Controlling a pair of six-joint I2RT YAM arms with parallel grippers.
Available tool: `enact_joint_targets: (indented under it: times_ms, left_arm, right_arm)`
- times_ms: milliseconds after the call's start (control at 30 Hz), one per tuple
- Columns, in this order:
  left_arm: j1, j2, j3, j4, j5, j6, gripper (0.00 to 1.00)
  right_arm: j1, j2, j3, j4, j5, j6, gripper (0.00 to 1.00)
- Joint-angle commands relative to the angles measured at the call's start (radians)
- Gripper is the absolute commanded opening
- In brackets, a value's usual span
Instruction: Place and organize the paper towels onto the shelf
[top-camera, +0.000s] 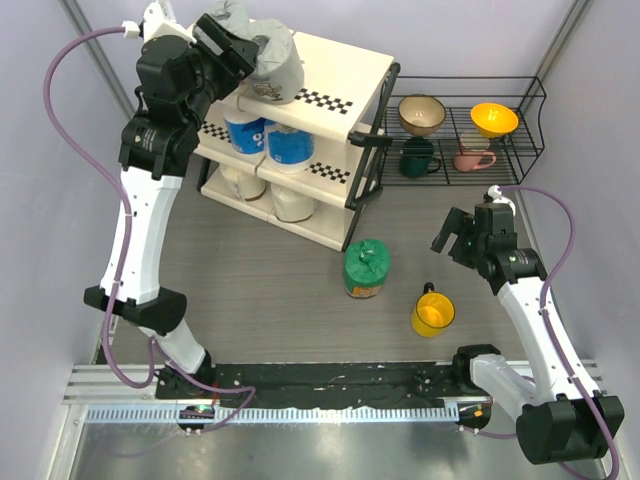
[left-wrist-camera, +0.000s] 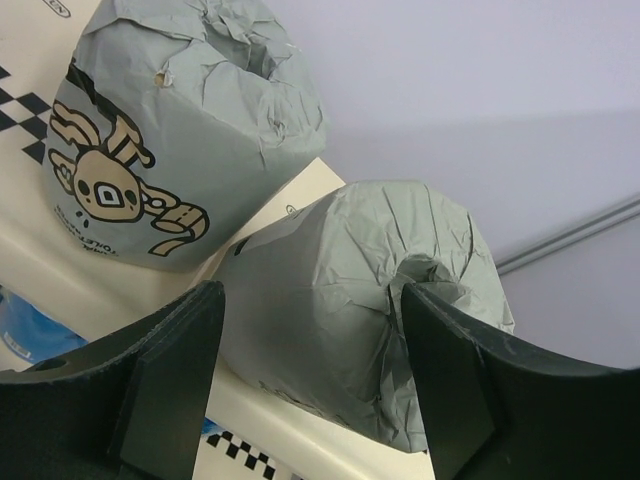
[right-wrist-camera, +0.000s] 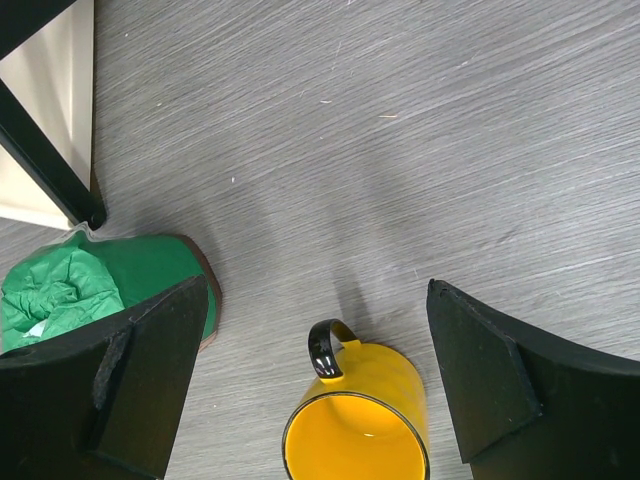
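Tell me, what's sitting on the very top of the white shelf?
Two grey paper towel rolls, one between the left gripper's fingers. The left arm covers the shelf top's left end from overhead, so nothing more shows there.

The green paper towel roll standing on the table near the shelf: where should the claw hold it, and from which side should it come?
Probably from above, with the open right claw: the green roll stands upright, twisted top up. Close across its round wall below that crumpled top. The shelf stands close on one side.
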Motion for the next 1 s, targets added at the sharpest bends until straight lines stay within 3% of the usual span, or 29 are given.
enact_joint_targets:
  times_ms: [0,333,467,633,767,967]
  left_arm:
    - [0.017,0.000,-0.012,0.076,0.042,-0.024,0.80]
    - [0.070,-0.076,-0.070,0.146,0.114,-0.059,1.00]
    - [0.106,-0.130,-0.100,0.160,0.157,-0.076,1.00]
    - [0.119,-0.309,-0.279,0.192,0.164,-0.059,1.00]
    - [0.122,-0.444,-0.447,0.176,0.099,-0.004,1.00]
    - [0.128,-0.469,-0.515,0.142,0.021,0.073,1.00]
  right_arm:
    - [0.001,-0.006,0.024,0.031,0.013,-0.011,0.96]
    - [0.000,-0.004,0.022,0.030,0.016,-0.011,0.96]
    - [0.000,-0.004,0.024,0.031,0.022,-0.010,0.96]
    - [0.001,-0.042,0.056,0.034,0.049,-0.011,0.96]
    - [0.001,-0.075,0.140,0.034,0.069,-0.022,0.96]
    - [0.000,-0.090,0.252,0.035,0.068,-0.001,0.96]
